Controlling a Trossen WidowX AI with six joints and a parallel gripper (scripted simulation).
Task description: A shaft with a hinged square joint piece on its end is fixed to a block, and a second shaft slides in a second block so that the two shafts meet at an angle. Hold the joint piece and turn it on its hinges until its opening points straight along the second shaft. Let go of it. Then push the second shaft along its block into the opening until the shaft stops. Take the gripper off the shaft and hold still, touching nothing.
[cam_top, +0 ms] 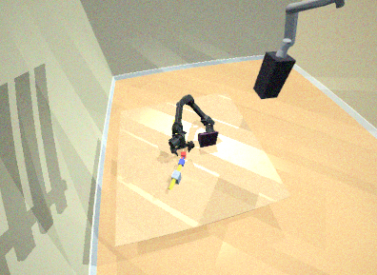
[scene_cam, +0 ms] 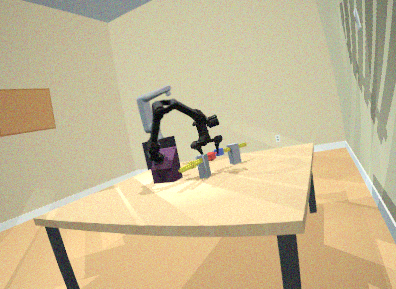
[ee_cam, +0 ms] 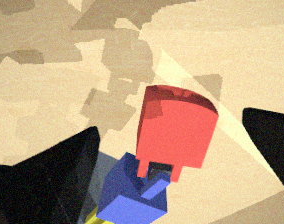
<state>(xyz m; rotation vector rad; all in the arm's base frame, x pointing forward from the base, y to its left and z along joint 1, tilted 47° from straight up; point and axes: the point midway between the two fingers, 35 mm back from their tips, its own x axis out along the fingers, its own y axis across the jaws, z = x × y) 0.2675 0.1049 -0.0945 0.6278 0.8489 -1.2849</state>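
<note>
The red square joint piece point(cam_top: 183, 154) point(scene_cam: 212, 156) point(ee_cam: 179, 132) is hinged to a blue piece point(cam_top: 182, 162) point(scene_cam: 219, 152) point(ee_cam: 131, 207) on the end of a yellow shaft point(cam_top: 171, 184) point(scene_cam: 242, 145), held by a grey block point(cam_top: 176, 175) point(scene_cam: 234, 155). In the wrist view the red opening faces the top, turned slightly away from us. The second yellow shaft point(scene_cam: 190, 165) lies in another grey block point(scene_cam: 204, 168), close to the red piece; it is hidden in the top view. Exact alignment cannot be told. My gripper point(cam_top: 184, 150) point(scene_cam: 210, 150) point(ee_cam: 169, 124) is open and empty, fingers either side above the red piece.
The arm's dark base stands behind, with a dark purple box point(cam_top: 208, 139) point(scene_cam: 166, 166) beside it. The wooden table point(scene_cam: 200, 211) carries both blocks. A grey arm on a black pedestal point(cam_top: 274, 75) stands farther off in the room.
</note>
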